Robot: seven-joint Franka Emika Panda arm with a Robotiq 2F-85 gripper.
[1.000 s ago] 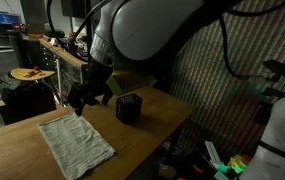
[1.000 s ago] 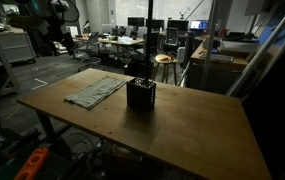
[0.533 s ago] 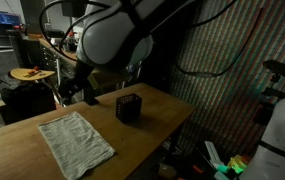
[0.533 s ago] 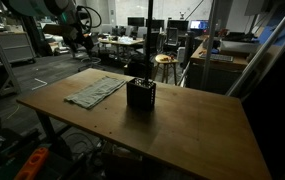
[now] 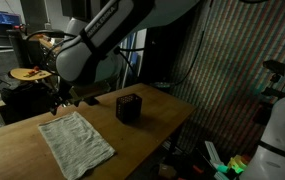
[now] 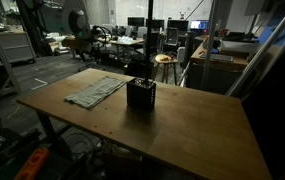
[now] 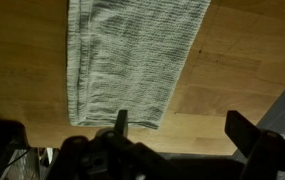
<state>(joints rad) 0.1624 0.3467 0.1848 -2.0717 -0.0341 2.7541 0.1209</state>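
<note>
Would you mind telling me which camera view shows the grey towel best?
The wrist view: the towel fills much of it from above, weave clear. Both exterior views show the towel small, flat on the table.

No lettering, label, brand, number or sign can be read in any view. The striped cloth [image 7: 132, 55] and the dark box [image 6: 142, 94] on the tabletop [image 6: 192, 135] show no legible print, and the screens [image 6: 137, 22] far back in the room are too small and blurred to make out
</note>
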